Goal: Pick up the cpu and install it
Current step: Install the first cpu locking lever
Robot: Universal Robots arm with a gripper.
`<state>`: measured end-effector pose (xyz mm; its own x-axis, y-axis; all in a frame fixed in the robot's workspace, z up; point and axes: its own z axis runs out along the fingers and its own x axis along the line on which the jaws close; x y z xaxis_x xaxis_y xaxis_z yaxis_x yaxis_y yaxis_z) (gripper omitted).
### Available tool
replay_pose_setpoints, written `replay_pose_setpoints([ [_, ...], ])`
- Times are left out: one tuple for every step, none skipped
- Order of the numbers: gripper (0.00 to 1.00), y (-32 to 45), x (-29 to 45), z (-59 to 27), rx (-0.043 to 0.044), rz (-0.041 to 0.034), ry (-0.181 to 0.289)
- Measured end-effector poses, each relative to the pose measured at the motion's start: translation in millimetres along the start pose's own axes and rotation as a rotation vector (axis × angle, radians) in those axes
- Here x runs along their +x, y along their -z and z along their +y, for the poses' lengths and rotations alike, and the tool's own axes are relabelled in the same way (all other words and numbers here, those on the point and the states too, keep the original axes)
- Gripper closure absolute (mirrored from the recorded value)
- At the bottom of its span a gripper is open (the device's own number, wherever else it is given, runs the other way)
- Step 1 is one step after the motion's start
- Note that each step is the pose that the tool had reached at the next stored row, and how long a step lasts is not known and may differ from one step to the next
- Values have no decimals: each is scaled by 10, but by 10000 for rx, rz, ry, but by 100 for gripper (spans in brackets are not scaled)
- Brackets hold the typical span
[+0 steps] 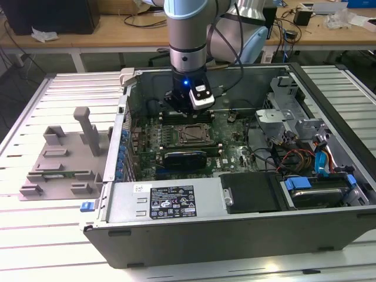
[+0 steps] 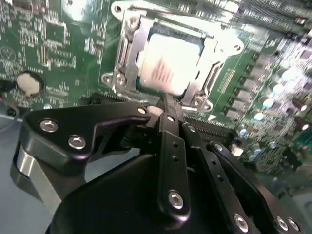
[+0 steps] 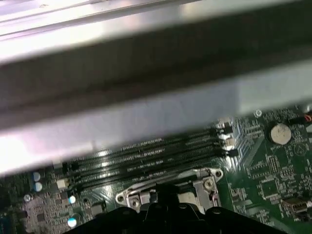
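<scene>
Inside the open computer case (image 1: 235,200) on the slatted white table (image 1: 35,235), the cpu (image 2: 168,66) sits in its socket; the gripper (image 2: 165,109) hovers above, fingers pressed together, holding nothing.

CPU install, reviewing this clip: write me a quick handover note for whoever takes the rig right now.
Gripper: jaws look shut, tips over the memory slots at the socket's far side, holding nothing visible; it hangs inside the case above the motherboard.
CPU: lying in the socket frame, silvery top up.
Done: CPU picked and set in the socket, as far as the second wrist view shows.
Left: whether it is fully seated cannot be told; the frame looks open around it.
</scene>
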<state>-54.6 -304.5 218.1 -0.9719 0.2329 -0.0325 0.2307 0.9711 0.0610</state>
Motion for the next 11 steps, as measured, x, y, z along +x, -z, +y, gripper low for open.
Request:
replay_pose_setpoints([
  [89,2,-7,-27,3,-1,1],
  [89,4,-18,-71,23,-5,4],
  [89,7,-28,-115,65,-15,4],
  [89,8,-35,-144,125,-30,10],
  [89,7,-37,-151,163,-40,24],
  [89,6,-38,-154,225,-50,85],
  [89,4,-41,-154,258,-51,213],
  [89,1,-44,-154,266,-46,370],
  [89,-2,-50,-153,262,-38,562],
  [89,-6,-61,-150,252,-26,809],
  [89,-14,-87,-144,240,-12,1129],
])
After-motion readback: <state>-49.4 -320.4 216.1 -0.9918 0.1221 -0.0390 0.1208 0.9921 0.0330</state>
